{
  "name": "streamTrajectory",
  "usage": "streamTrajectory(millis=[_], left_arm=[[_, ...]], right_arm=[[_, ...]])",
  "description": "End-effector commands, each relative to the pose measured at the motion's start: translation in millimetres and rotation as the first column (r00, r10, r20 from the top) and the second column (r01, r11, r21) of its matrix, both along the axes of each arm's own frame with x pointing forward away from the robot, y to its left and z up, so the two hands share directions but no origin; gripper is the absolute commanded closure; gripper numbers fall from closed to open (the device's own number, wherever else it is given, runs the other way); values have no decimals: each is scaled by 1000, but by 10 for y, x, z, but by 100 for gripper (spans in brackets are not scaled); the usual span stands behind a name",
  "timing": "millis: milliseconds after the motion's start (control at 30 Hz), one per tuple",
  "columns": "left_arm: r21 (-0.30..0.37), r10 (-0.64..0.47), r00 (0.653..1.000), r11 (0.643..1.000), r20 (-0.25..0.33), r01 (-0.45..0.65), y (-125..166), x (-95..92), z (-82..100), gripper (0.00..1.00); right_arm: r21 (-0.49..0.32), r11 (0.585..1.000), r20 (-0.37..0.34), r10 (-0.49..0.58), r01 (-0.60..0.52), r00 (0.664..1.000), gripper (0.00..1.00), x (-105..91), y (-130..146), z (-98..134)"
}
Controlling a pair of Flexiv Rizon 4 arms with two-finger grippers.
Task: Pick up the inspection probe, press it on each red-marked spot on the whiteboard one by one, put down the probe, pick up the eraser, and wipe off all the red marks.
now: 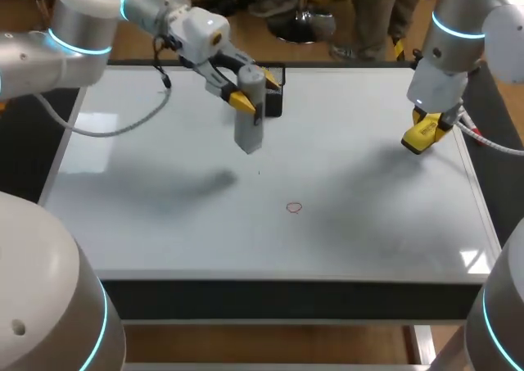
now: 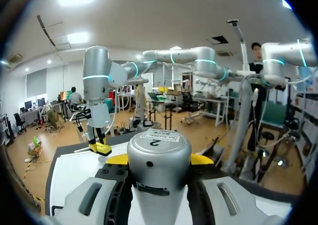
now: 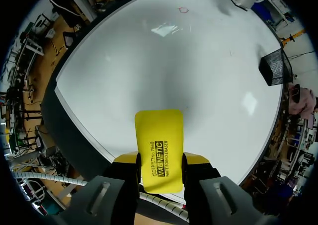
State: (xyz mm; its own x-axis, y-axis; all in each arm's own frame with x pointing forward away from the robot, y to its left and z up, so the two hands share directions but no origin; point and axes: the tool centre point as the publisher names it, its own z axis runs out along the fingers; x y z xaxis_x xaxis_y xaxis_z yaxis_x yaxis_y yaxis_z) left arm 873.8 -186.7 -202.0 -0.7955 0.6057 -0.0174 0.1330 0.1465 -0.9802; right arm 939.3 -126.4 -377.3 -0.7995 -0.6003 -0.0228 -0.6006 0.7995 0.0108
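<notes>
With the left gripper (image 1: 256,90) clamped on the upright probe (image 1: 249,125) above the whiteboard (image 1: 164,223), carry it squarely down onto the red circle (image 1: 294,208); the right gripper (image 3: 160,159) grips the eraser (image 3: 158,130) aside.

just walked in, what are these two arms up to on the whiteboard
The left gripper is shut on the grey inspection probe, holding it upright over the far part of the whiteboard, short of the one red mark visible nearer the front. The right gripper holds the yellow eraser at the board's right side. The mark is not yet wiped.
</notes>
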Motion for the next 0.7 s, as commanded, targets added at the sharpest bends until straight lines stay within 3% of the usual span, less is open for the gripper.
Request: streamTrajectory(millis=[33, 700], left_arm=[[-16, 16, 1000, 1000, 0, -16, 306, 154, 43, 100], [-37, 14, 1000, 999, -27, -15, 964, 857, -22, 100]], right_arm=[[-2, 1000, -1, 2, -2, 1000, 100, 8, -4, 1], [-2, 1000, -1, 2, -2, 1000, 100, 8, -4, 1]])
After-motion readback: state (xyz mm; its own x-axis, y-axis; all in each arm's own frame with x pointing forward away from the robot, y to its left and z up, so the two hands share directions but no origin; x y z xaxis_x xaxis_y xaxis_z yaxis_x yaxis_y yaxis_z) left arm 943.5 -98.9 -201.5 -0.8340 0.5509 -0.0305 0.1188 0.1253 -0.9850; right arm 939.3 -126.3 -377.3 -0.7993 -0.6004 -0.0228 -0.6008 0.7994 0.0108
